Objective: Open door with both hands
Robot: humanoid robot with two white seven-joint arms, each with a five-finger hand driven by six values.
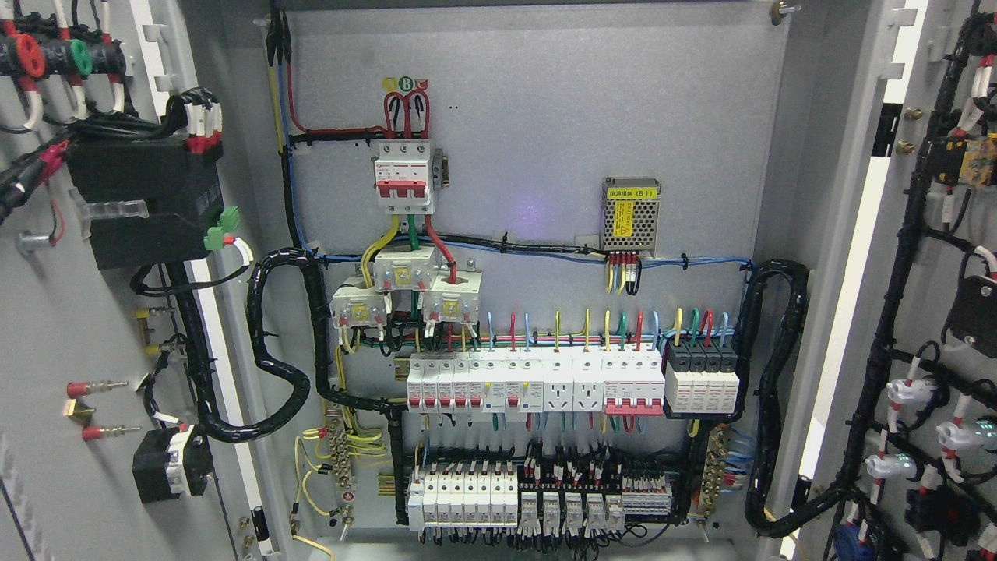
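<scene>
The grey electrical cabinet stands with both doors swung wide. The left door [54,327] fills the left edge, its inner face toward me, carrying a black box and wired parts. The right door [935,257] fills the right edge, also inner face out, with black cable looms and white lamp holders. Between them the back panel [545,117] shows a red-and-white main breaker [403,175], rows of white breakers [537,382] and a small metal power supply [631,216]. Neither of my hands nor arms shows anywhere in the head view.
Thick black cable bundles loop from each door into the cabinet, at the left [273,343] and at the right [771,389]. Terminal blocks [537,499] line the bottom of the panel. A bolt [781,9] sticks out at the top right corner.
</scene>
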